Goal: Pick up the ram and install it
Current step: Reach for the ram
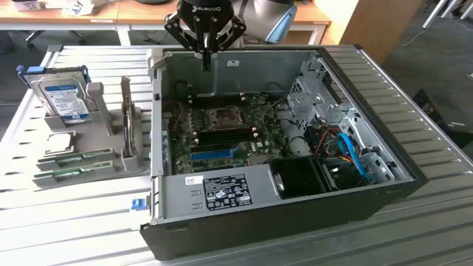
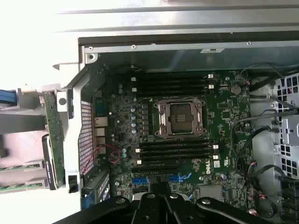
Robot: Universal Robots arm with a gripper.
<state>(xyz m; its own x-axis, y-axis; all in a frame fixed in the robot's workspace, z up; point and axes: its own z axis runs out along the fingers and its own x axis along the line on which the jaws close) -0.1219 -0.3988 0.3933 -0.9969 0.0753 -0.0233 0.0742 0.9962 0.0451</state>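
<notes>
Though far from pincer [image 1: 205, 68], ram [image 1: 74, 160] (green)

There is one black metal computer tower case [image 1: 296, 224], open on its side. Inside it are one green motherboard [image 2: 224, 116], one square metal processor socket [image 2: 181, 119] and two banks of long black memory slots [image 2: 175, 84], one bank on either side of the socket. The board also carries one long blue slot [image 2: 140, 179]. There is one silver power-supply box with a printed label [image 1: 221, 191].

One grey plastic parts stand [image 1: 99, 138] carries two long narrow green ram sticks [image 1: 74, 159], one blue-labelled silver hard drive [image 1: 65, 97] and one small square silver processor chip [image 1: 59, 143].

There is one black gripper [image 1: 205, 66].
</notes>
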